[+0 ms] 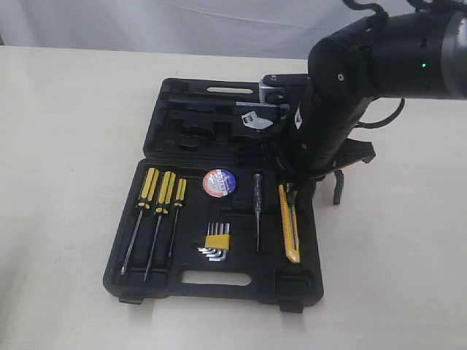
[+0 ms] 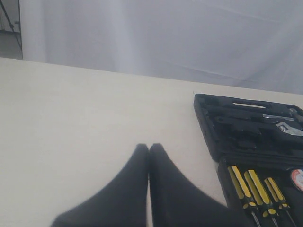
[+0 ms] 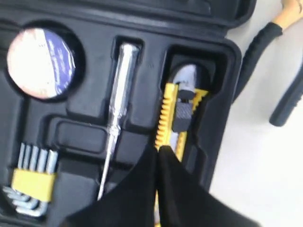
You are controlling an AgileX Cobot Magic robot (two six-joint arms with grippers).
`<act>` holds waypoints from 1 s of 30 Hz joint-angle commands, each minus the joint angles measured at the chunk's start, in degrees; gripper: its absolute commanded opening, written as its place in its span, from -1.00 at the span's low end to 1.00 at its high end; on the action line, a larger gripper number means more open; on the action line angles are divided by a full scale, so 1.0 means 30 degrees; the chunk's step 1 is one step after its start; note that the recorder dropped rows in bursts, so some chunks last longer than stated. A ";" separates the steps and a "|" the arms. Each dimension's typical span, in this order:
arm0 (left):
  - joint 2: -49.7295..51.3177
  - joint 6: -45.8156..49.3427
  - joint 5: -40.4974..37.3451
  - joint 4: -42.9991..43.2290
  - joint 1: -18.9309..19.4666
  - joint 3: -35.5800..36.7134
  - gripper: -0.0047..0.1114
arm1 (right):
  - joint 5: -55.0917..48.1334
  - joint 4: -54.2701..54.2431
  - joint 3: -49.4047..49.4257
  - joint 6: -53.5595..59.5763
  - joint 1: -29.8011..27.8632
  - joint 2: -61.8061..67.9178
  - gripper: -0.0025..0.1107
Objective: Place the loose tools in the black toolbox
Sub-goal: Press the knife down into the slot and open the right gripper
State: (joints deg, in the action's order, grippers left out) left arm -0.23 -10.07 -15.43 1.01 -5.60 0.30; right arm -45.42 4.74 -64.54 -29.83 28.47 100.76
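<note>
The black toolbox (image 1: 219,281) lies open on the table. The tape roll (image 1: 220,181) with its blue-white label (image 3: 41,62) sits in a round recess. The yellow-black utility knife (image 1: 290,222) lies in the recess at the right end (image 3: 182,111). My right gripper (image 3: 158,149) is shut, its tips just over the knife's yellow edge; in the exterior view the arm (image 1: 343,95) hides it. The pliers (image 1: 338,186) lie on the table beside the case, dark handles showing (image 3: 258,49). My left gripper (image 2: 148,147) is shut over bare table left of the toolbox (image 2: 208,127). The tape measure is out of view.
Three yellow-black screwdrivers (image 1: 157,193) fill the left recesses, a yellow-clipped hex key set (image 1: 216,240) and a slim clear-handled tester (image 1: 257,208) the middle. A silver tool (image 1: 254,120) rests in the far half. Pale table surrounds the case.
</note>
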 commanded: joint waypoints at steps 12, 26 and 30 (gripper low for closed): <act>0.0077 0.0008 -0.0017 0.0091 -0.0109 -0.0101 -0.92 | 0.1834 -0.2104 0.1758 0.3315 -0.0068 0.2033 -0.96; 0.0077 0.0008 -0.0017 0.0091 -0.0109 -0.0101 -0.92 | 0.2214 -0.2054 0.1758 0.3734 -0.0068 0.0968 -0.96; 0.0077 0.0008 -0.0017 0.0091 -0.0109 -0.0101 -0.92 | 0.2593 -0.2053 0.1758 0.3734 -0.0068 0.0986 -0.96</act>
State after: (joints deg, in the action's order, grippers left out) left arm -0.23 -10.07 -15.43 1.01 -5.60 0.30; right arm -38.61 -1.68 -59.47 -19.31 28.47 104.10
